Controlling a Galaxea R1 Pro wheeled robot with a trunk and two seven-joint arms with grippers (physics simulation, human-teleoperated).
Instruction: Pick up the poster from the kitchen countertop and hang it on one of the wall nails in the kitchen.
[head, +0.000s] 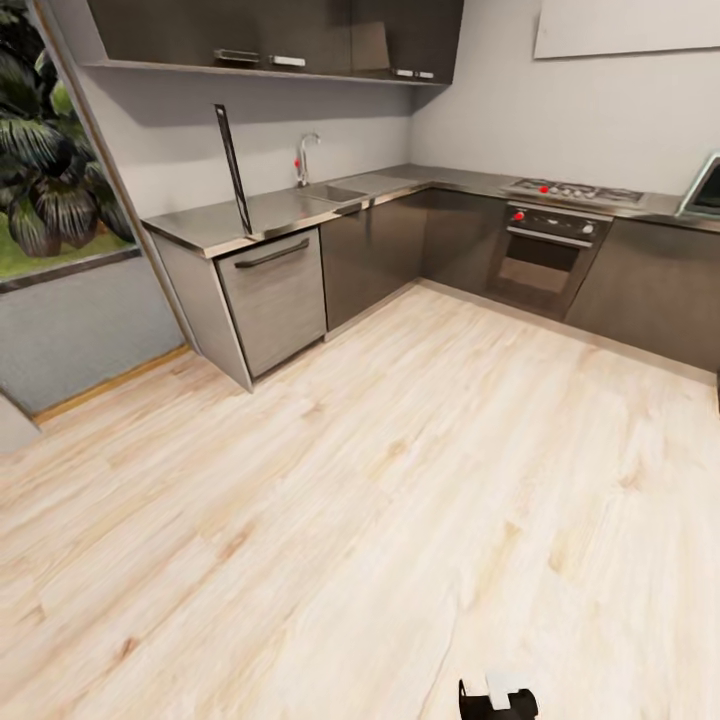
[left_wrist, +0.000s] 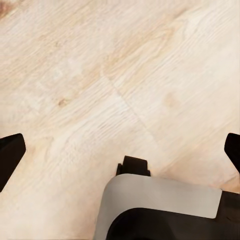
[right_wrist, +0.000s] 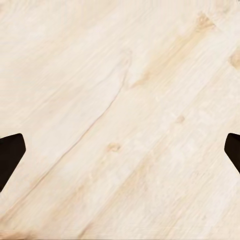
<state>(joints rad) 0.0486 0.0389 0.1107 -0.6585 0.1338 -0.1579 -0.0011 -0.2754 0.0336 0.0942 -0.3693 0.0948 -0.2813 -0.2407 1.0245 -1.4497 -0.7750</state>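
Observation:
In the head view the L-shaped steel kitchen countertop runs along the far walls above dark cabinet fronts. A tall thin black-framed panel, seen edge-on, stands on its left end and leans toward the wall; this looks like the poster, its face hidden. In the left wrist view my left gripper is open over bare wooden floor, with dark fingertips at both edges. My right gripper is open the same way above the floor, nothing between its fingers. Wall nails are too small to make out.
The sink and tap sit mid-counter, a dishwasher front below the panel, an oven and hob to the right. Dark wall cabinets hang above. Wide wooden floor lies between me and the counter.

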